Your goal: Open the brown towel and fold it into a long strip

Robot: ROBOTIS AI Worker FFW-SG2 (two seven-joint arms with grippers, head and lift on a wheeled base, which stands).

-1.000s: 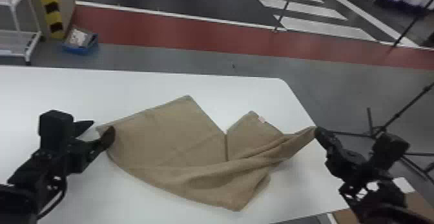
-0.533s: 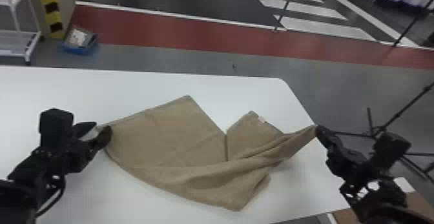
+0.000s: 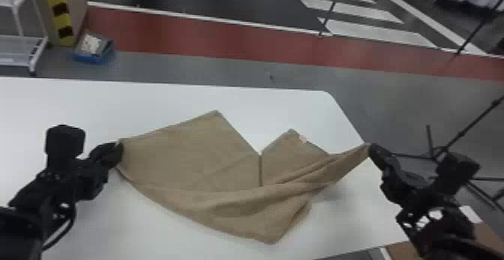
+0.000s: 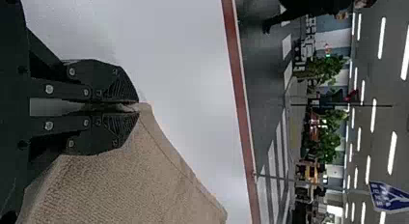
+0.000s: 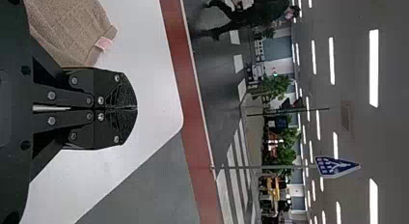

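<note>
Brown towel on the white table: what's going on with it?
The robot is holding the brown towel between both grippers. The left gripper is shut on one corner, and the right gripper has the opposite end, which looks raised off the white table. The rest is only partly spread, with loose folds running toward the right gripper and a V-shaped gap at its far edge. It is not yet a long strip.

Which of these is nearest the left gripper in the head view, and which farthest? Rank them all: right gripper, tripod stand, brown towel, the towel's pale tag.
From the left gripper:
1. Brown towel: corner in its fingers.
2. Pale tag: towel's far edge, right part.
3. Right gripper: at the towel's right corner.
4. Tripod stand: beyond the table, right.
</note>
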